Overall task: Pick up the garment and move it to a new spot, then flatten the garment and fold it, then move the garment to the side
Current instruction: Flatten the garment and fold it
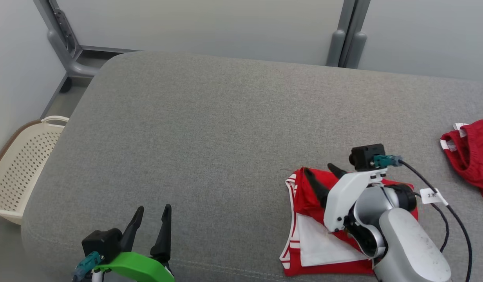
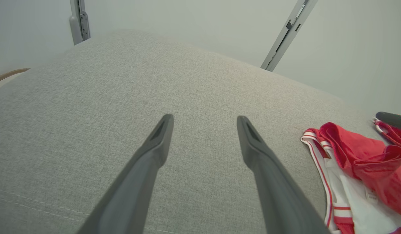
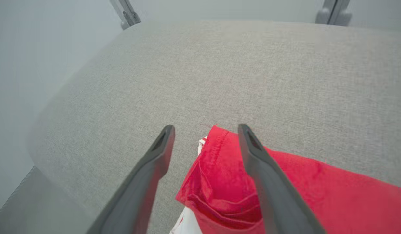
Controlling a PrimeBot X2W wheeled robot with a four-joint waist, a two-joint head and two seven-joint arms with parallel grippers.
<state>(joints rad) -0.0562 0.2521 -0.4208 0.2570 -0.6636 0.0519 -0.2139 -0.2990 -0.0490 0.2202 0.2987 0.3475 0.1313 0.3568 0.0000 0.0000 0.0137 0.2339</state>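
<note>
The garment (image 1: 308, 243) is red with white panels and striped trim, lying loosely folded on the grey cushion (image 1: 225, 129) at the lower right. My right gripper (image 1: 319, 170) hovers over its far end, fingers spread apart. In the right wrist view the red cloth (image 3: 220, 182) lies beneath and between the open fingers of the right gripper (image 3: 206, 128), with a rumpled fold near the hem. At the lower left, my left gripper (image 1: 153, 208) is open over bare cushion. The left wrist view has the left gripper (image 2: 204, 117) spread wide, and the garment (image 2: 359, 162) off to its right.
A second red garment (image 1: 472, 156) lies at the cushion's right edge. A cream perforated basket (image 1: 22, 164) stands on the floor to the left, below the cushion's rounded edge. Grey metal posts (image 1: 65, 43) rise behind, along a pale wall.
</note>
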